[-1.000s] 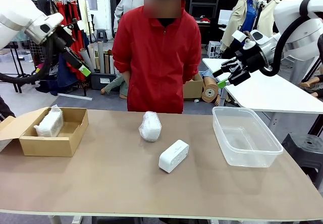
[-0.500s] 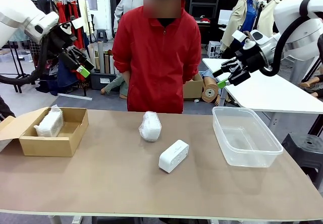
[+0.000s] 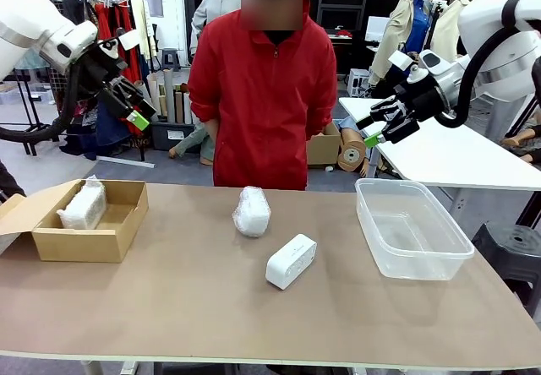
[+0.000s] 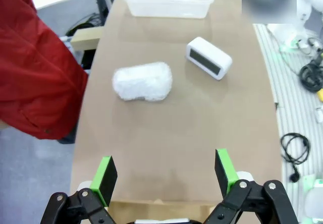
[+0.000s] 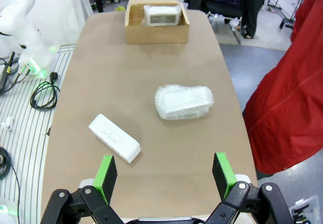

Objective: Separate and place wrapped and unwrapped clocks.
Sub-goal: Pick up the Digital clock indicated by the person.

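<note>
Left gripper (image 3: pixel 135 113) and right gripper (image 3: pixel 369 132) both spread wide, empty, raised off the table (image 3: pixel 169 324). One wrapped clock (image 3: pixel 83 207) sits in the cardboard box (image 3: pixel 84 241), left end. Second wrapped clock (image 3: pixel 251 211) mid-table, bare clock (image 3: pixel 290 261) near it, not touching. Clear tub (image 3: pixel 418 267) at right.

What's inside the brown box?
One wrapped clock sits inside the box, toward its left side. Its wrapping lets the clock itself show through, and the box floor beneath it is covered.
</note>
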`<move>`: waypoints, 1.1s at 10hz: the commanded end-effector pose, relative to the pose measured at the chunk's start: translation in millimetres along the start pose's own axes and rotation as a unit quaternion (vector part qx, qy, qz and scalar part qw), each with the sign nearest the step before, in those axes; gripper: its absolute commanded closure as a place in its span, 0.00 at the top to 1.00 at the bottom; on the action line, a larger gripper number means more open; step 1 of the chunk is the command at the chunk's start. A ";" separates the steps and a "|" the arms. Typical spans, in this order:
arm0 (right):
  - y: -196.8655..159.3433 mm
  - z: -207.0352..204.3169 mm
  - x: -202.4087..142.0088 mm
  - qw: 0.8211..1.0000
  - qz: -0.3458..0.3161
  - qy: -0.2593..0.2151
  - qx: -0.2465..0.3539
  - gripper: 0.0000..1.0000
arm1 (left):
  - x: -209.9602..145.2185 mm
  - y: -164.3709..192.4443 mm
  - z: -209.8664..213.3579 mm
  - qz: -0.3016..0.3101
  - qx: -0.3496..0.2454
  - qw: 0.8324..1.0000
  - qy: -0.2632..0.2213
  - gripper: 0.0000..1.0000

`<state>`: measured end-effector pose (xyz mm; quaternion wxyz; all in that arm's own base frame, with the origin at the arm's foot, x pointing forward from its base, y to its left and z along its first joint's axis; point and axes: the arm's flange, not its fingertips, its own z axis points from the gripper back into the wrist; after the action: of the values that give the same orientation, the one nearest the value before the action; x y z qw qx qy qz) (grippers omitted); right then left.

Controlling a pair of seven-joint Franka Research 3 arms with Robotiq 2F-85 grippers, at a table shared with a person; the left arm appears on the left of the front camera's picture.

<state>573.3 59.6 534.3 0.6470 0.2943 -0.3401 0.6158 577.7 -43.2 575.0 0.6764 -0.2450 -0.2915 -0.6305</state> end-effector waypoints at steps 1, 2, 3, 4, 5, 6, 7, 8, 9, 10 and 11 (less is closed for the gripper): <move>-0.1 1.2 1.8 1.000 0.001 0.000 -0.001 1.00 | -11.4 -1.2 7.9 -0.052 0.041 0.998 0.023 1.00; -0.1 1.2 1.8 1.000 0.001 0.000 -0.001 1.00 | -11.3 -0.1 7.3 -0.084 0.035 0.996 0.011 1.00; -0.1 1.2 1.8 1.000 0.001 0.000 -0.001 1.00 | -11.6 2.9 8.3 -0.102 0.026 0.994 0.005 1.00; -0.1 1.2 1.8 1.000 0.001 0.000 -0.001 1.00 | -12.2 6.0 10.4 -0.112 0.006 0.994 -0.004 1.00; -0.1 1.2 1.8 1.000 0.001 0.000 -0.001 1.00 | -12.7 8.8 9.6 -0.103 -0.006 0.995 -0.013 1.00; -0.1 1.2 1.8 1.000 0.001 0.000 -0.001 1.00 | -13.4 14.4 11.6 -0.098 -0.016 0.995 -0.020 1.00; -0.1 1.2 1.8 1.000 0.001 0.000 -0.001 1.00 | -13.2 15.0 11.2 -0.093 -0.017 0.995 -0.021 1.00; -0.1 1.2 1.8 1.000 0.001 0.000 -0.001 1.00 | -12.4 12.6 10.1 -0.091 -0.017 0.995 -0.022 1.00; -0.1 1.2 1.8 1.000 0.001 0.000 -0.001 1.00 | -12.5 14.0 9.2 -0.093 -0.019 0.995 -0.022 1.00; -0.1 1.2 1.8 1.000 0.001 0.000 -0.001 1.00 | -12.2 12.9 7.9 -0.088 -0.013 0.996 -0.022 1.00; -0.1 1.2 1.8 1.000 0.001 0.000 -0.001 1.00 | -11.8 13.1 8.3 -0.084 -0.008 0.996 -0.018 1.00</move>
<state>573.3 59.6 534.3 0.6470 0.2943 -0.3401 0.6157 588.2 -28.8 569.6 0.6082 -0.2325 -0.3097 -0.6930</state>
